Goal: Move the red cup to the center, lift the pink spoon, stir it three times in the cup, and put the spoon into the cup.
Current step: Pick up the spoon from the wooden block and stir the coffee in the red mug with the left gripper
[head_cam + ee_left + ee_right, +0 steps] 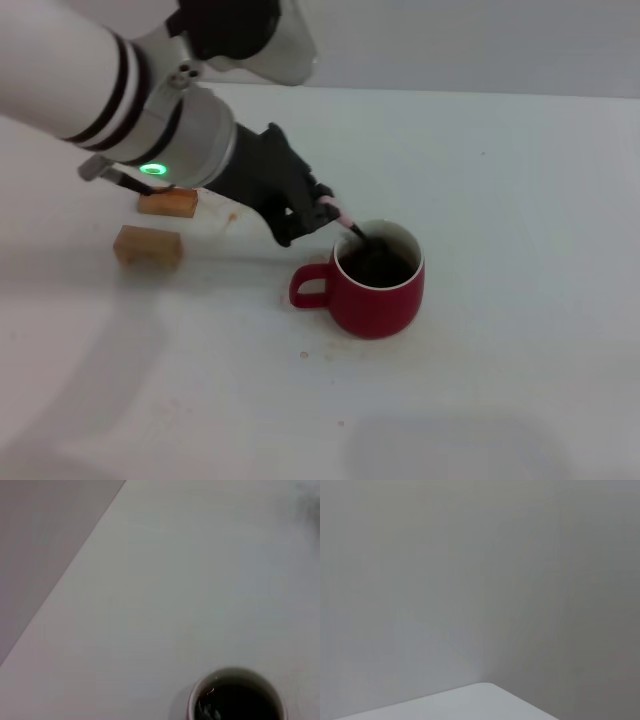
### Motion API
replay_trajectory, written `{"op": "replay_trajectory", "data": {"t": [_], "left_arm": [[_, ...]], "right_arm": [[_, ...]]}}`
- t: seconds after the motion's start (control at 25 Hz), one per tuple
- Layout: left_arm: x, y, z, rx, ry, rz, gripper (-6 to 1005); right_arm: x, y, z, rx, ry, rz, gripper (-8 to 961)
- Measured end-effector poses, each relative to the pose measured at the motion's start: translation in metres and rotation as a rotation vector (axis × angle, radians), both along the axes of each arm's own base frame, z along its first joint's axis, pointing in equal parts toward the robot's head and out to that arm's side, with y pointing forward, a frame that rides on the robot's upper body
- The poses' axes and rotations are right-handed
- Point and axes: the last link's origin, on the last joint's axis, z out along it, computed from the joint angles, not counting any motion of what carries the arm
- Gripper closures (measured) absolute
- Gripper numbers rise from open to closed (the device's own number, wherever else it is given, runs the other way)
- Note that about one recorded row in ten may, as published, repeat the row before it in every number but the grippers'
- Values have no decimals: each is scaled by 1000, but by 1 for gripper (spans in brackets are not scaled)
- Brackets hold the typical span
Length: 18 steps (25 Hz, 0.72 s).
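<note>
The red cup [378,285] stands on the white table [520,200] near the middle, its handle pointing to the left, with dark liquid inside. My left gripper [318,215] is just left of the cup's rim, shut on the pink spoon [345,220]. The spoon slants down into the cup and its bowl end is under the dark liquid. The left wrist view looks down on the red cup [235,696] and its dark contents. My right gripper is out of view.
Two tan wooden blocks sit left of the cup, one [148,246] nearer and one [168,203] farther back under my left arm. Small brownish stains [305,354] mark the table in front of the cup. A grey wall rises behind the table.
</note>
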Motion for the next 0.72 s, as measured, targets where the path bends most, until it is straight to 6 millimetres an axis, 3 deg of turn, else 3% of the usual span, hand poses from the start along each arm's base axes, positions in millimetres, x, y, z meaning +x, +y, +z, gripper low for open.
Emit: {"op": "replay_trajectory", "data": {"t": [0.28, 0.48, 0.72], "left_arm": [[10, -8, -11, -57, 16, -36, 810], [7, -18, -5, -63, 24, -18, 797], [-7, -13, 6, -19, 26, 37, 781]], "right_arm": [[0, -3, 0, 4, -2, -4, 952], [0, -2, 0, 4, -1, -1, 952], [-2, 3, 0, 1, 1, 8, 953]]}}
